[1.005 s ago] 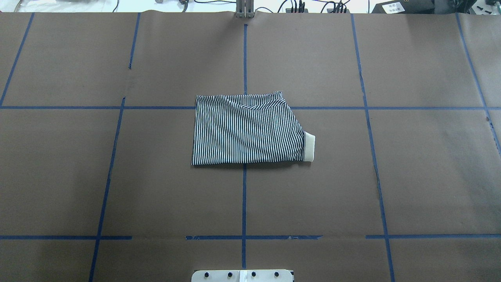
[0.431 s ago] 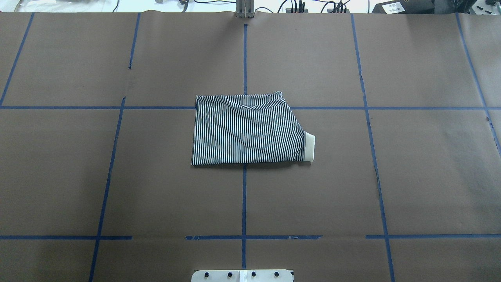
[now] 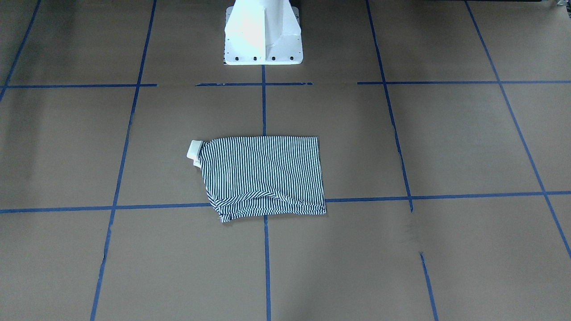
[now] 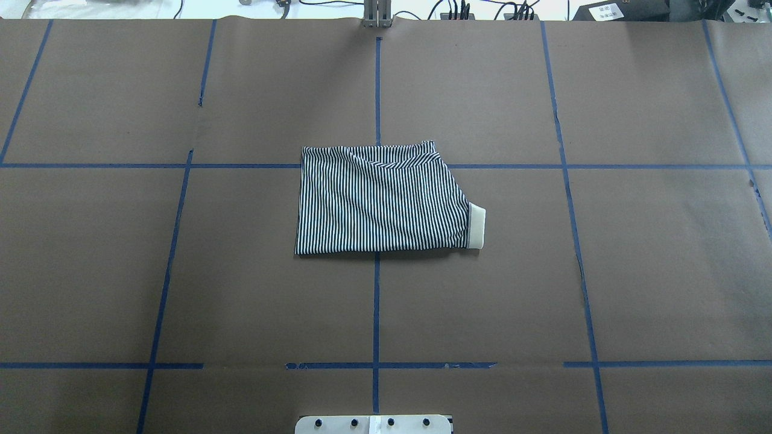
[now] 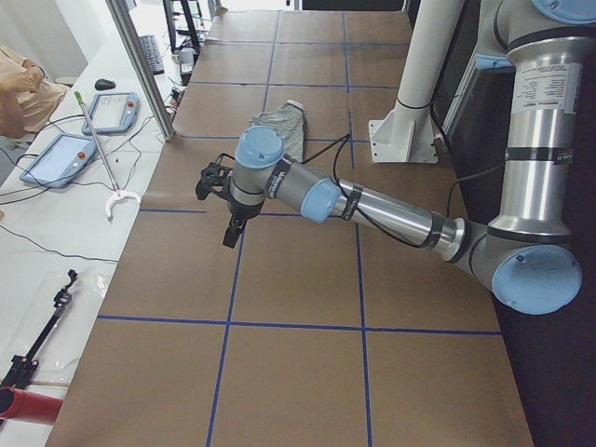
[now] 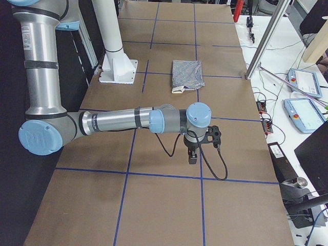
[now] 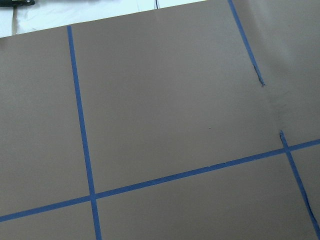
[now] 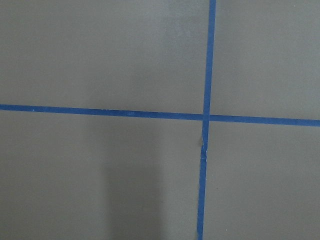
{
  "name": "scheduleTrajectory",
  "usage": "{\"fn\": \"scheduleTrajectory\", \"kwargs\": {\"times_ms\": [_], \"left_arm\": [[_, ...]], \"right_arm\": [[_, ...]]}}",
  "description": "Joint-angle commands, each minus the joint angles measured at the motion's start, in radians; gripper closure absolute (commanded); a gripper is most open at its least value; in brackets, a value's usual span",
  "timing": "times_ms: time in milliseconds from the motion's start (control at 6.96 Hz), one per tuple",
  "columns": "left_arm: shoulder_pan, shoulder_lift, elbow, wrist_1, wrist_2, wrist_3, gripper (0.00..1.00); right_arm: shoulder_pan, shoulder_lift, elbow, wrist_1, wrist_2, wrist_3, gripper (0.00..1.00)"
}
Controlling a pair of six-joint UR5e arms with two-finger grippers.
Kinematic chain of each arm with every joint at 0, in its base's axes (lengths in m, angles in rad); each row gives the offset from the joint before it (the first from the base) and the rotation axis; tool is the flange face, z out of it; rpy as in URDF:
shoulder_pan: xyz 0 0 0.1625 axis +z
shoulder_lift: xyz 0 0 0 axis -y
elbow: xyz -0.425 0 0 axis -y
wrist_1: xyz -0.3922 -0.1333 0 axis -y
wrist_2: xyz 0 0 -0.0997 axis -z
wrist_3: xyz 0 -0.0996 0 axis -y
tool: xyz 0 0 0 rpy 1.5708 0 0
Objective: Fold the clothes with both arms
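The striped navy-and-white polo shirt lies folded into a compact rectangle at the table's centre, with a cream edge sticking out at its right side. It also shows in the front view and both side views. Neither arm shows in the overhead or front view. The left gripper hangs over bare table far from the shirt, at the table's left end. The right gripper hangs over bare table at the right end. Both are open. Both wrist views show brown paper and blue tape, the left one also a strip of white bench and a dark object past the table's edge.
The white pedestal base stands behind the shirt on the robot's side. Brown paper with a blue tape grid covers the table. Side benches hold control tablets, cables and tools. A metal post stands at the far edge.
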Motion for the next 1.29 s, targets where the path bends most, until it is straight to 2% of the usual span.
{"fn": "scheduleTrajectory", "kwargs": {"times_ms": [0,431,574,718,1005,1149], "left_arm": [[0.000,0.071,-0.043,-0.002,-0.073,0.003,0.00],[0.002,0.087,-0.087,0.003,-0.083,0.006,0.00],[0.003,0.116,-0.071,0.006,-0.080,-0.003,0.00],[-0.006,0.152,-0.088,-0.005,-0.081,0.001,0.00],[-0.003,0.162,-0.098,-0.003,-0.083,-0.005,0.00],[-0.007,0.207,-0.121,-0.005,-0.086,-0.003,0.00]], "right_arm": [[0.009,-0.065,0.056,-0.047,-0.001,-0.002,0.00],[0.001,-0.134,0.067,-0.043,-0.010,-0.002,0.00],[0.003,-0.073,0.104,-0.050,-0.003,-0.005,0.00],[0.001,-0.084,0.126,-0.044,-0.007,0.000,0.00],[-0.003,-0.059,0.118,-0.043,-0.007,-0.005,0.00],[-0.003,-0.062,0.136,-0.043,-0.003,-0.005,0.00]]}}
